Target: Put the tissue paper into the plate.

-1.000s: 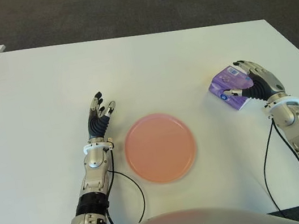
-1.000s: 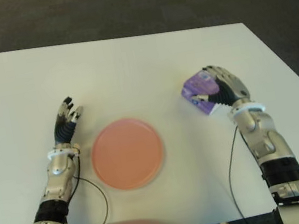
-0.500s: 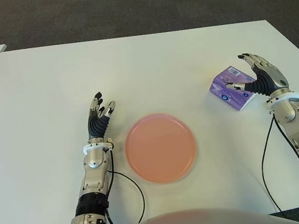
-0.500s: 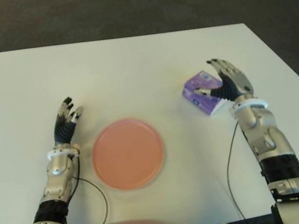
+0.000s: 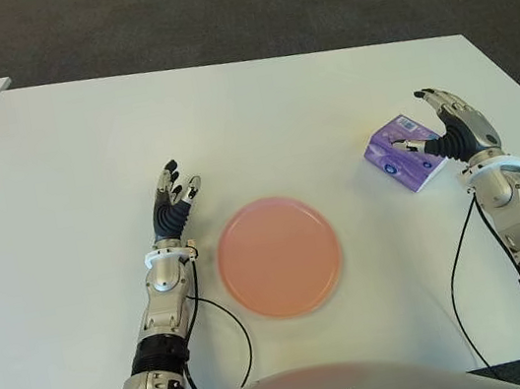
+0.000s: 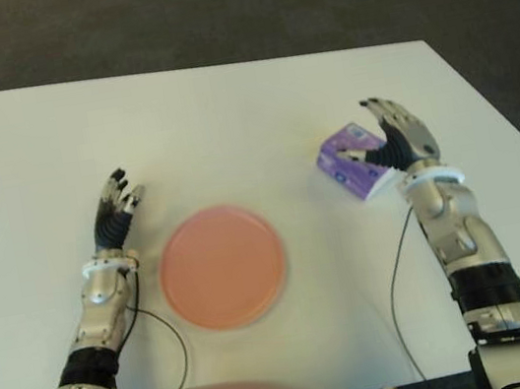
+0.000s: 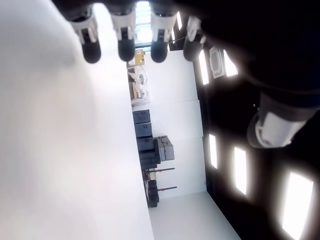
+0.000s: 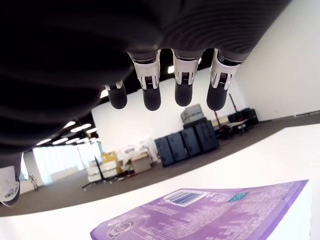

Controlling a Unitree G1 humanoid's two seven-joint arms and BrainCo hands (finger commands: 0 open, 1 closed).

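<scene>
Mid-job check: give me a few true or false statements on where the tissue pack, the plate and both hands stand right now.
1. The tissue pack lies in the plate. False: it lies on the table, to the plate's right.
2. The right hand is open beside the tissue pack. True.
3. The left hand grips the plate. False: it shows left of the plate, fingers open, holding nothing.
4. The plate holds nothing. True.
5. The tissue pack is purple. True.
</scene>
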